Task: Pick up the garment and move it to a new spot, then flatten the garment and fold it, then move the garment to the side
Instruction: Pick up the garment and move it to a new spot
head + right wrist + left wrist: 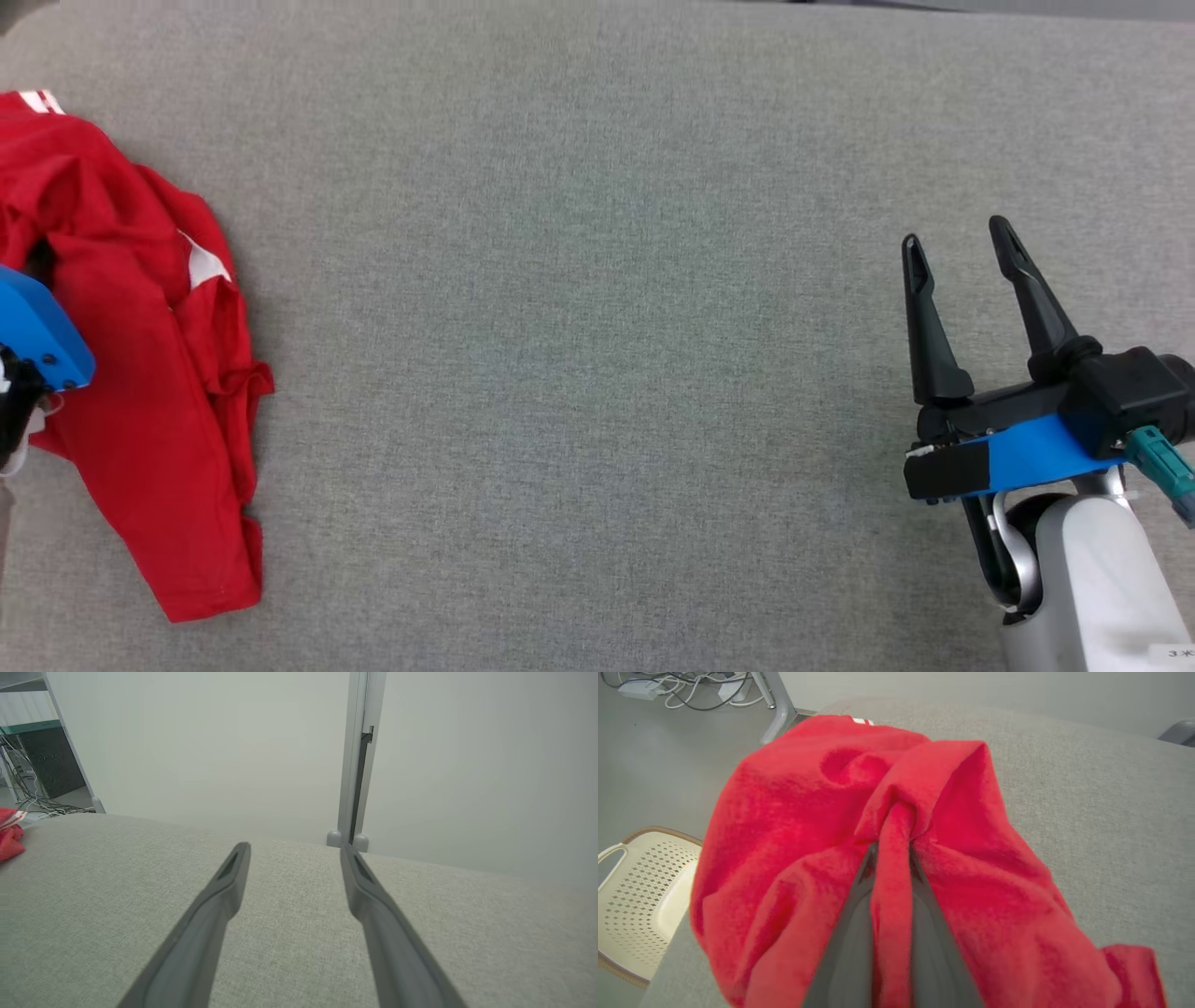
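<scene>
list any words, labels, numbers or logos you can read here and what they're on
Nothing reads clearly.
Small label on the right arm's pale forearm, at the head view's lower right corner: dark marks, cut off and too small to read.
Red garment: white stripes and a white patch, no lettering visible.

Lab: loose floor cables [698, 693], partition panels [210, 751]

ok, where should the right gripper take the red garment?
Probably the lower hem corner of the red garment, approached from the open right side of the table. That end lies flat, clear of the bunched middle where the left gripper pinches a fold. The right gripper is open.
</scene>
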